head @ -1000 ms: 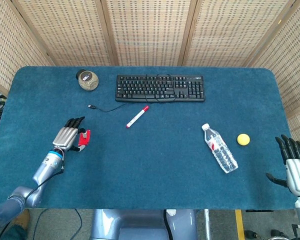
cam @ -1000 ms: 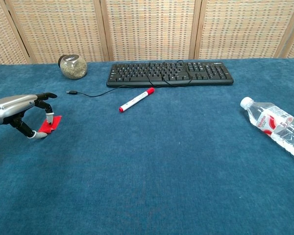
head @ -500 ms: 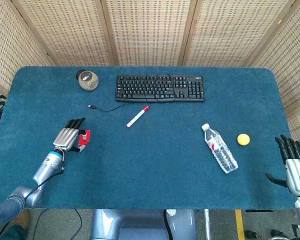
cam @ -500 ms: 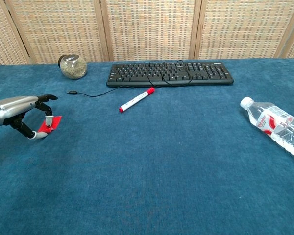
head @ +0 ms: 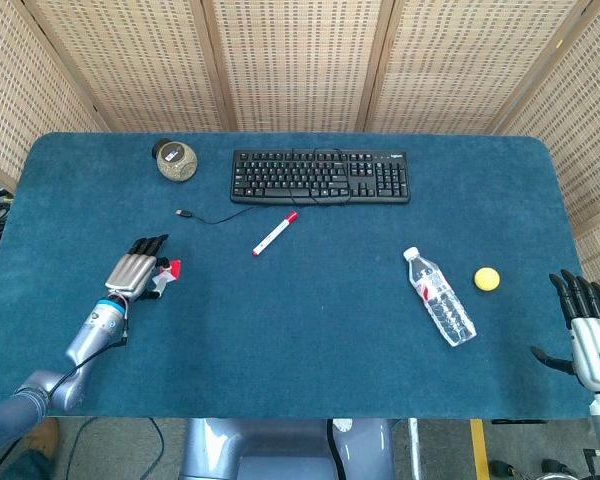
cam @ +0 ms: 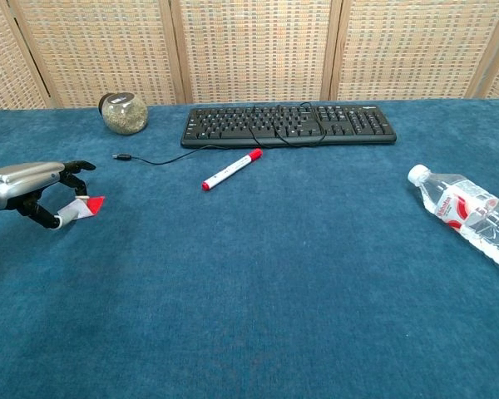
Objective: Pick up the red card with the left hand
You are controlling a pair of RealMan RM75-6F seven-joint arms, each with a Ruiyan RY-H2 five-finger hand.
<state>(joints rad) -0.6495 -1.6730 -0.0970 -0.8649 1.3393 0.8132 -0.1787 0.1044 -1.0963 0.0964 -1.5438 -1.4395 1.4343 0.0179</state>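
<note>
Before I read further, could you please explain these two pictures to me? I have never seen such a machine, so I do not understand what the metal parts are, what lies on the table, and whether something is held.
This is a robot with two arms, each ending in a robot hand. One picture looks down from its head, the other looks forward from its chest. The left robot hand pinches a red card, still lying on the blue table, its near part folded up. The right robot hand waits at the table's edge, open and holding nothing. Also on the table: a keyboard, a marker, a jar, a water bottle lying down, and a yellow ball.
</note>
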